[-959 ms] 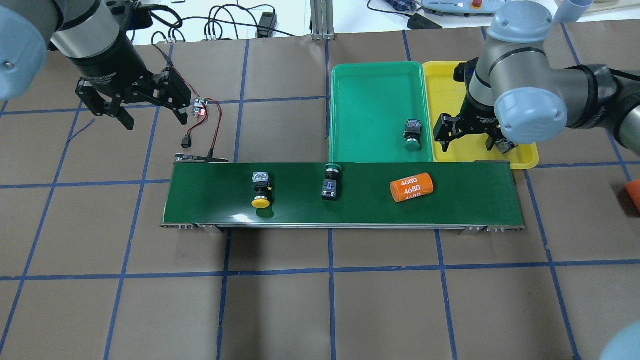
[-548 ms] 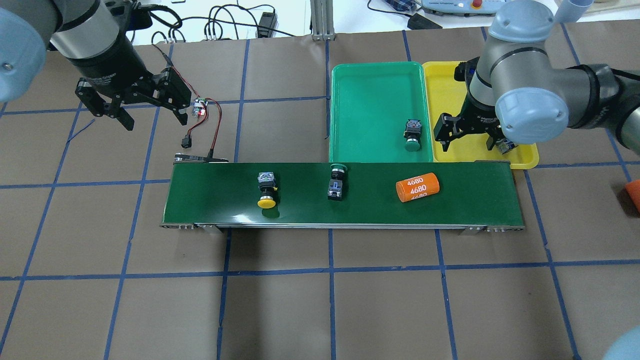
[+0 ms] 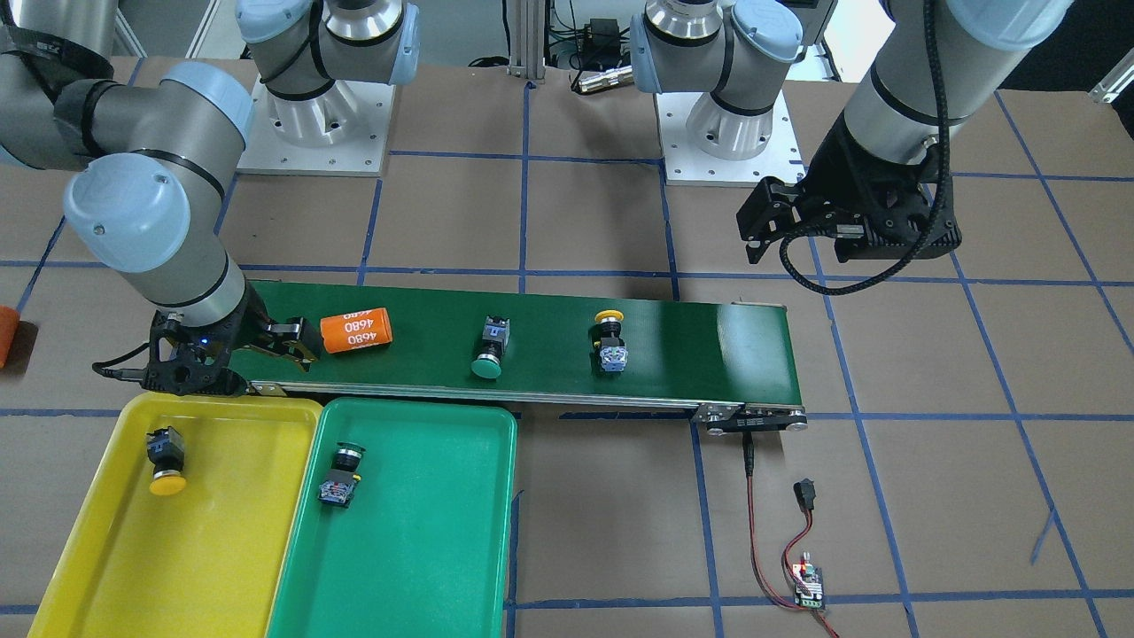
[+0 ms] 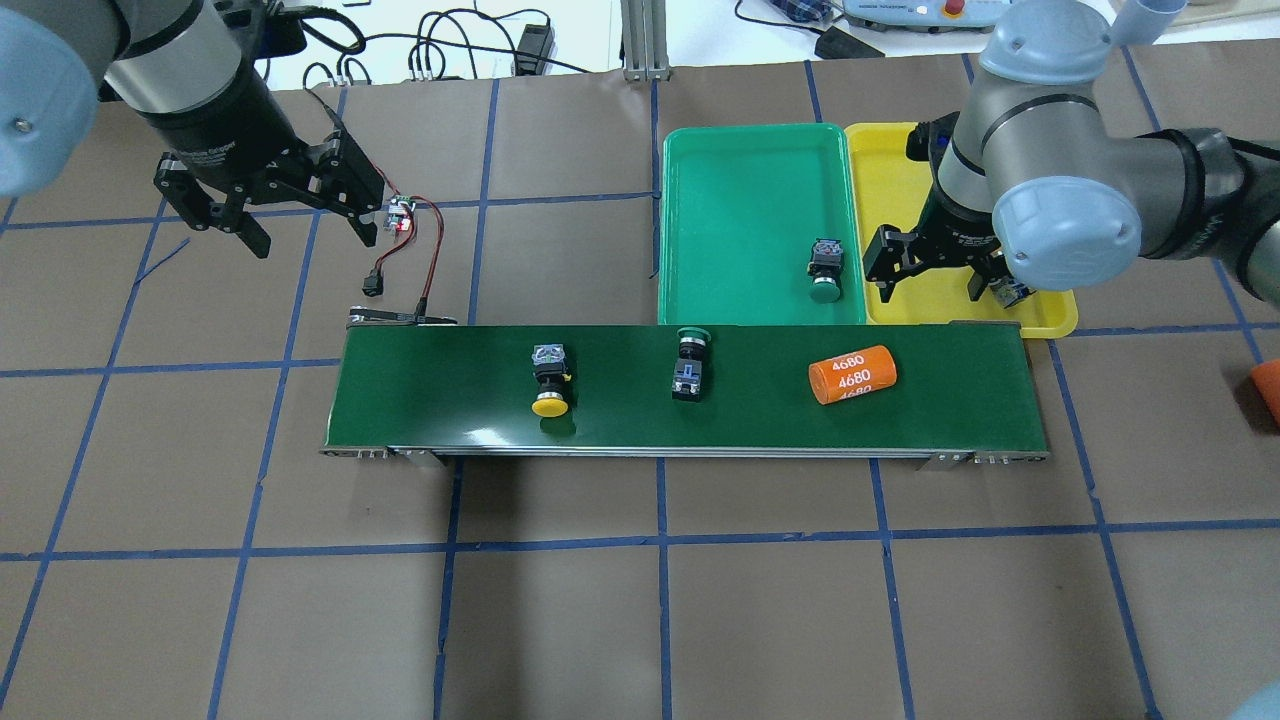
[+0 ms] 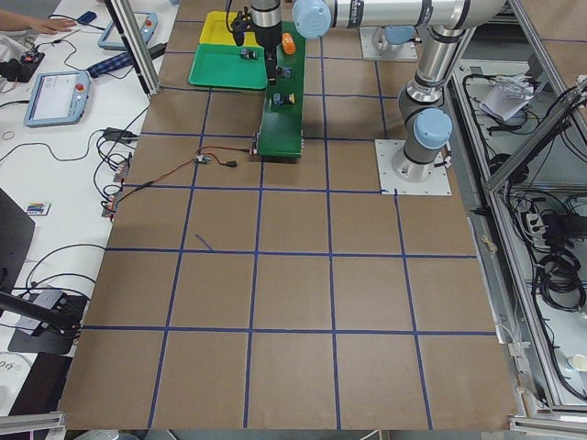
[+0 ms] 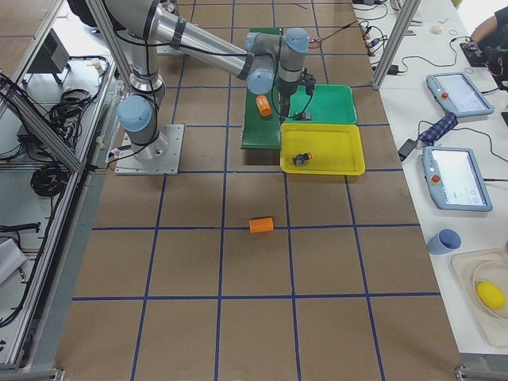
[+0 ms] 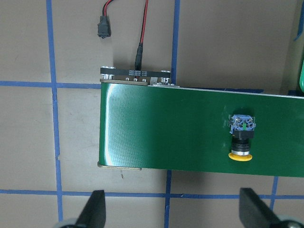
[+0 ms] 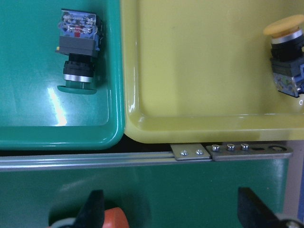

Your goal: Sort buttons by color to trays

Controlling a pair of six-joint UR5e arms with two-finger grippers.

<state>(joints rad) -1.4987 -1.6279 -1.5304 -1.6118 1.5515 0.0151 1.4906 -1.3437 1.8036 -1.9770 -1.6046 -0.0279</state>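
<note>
A yellow-capped button (image 4: 550, 386) and a green-capped button (image 4: 691, 367) lie on the dark green conveyor belt (image 4: 450, 400). Another green-capped button (image 4: 825, 272) lies in the green tray (image 4: 740, 180). Another yellow-capped button (image 3: 166, 461) lies in the yellow tray (image 3: 106, 549). My left gripper (image 4: 310, 240) is open and empty, high above the belt's left end; its wrist view shows the yellow button (image 7: 241, 137). My right gripper (image 4: 930, 290) is open and empty, over the belt's right end; its wrist view (image 8: 173, 211) shows both trays' buttons.
An orange cylinder marked 4680 (image 4: 852, 374) lies on the belt toward its right end. A second orange cylinder (image 4: 1268, 388) lies on the table at the far right. A small circuit board with red and black wires (image 4: 400, 218) sits behind the belt's left end.
The two buttons and the orange cylinder on the belt have moved to the right. Both grippers stay open and have barely moved.
</note>
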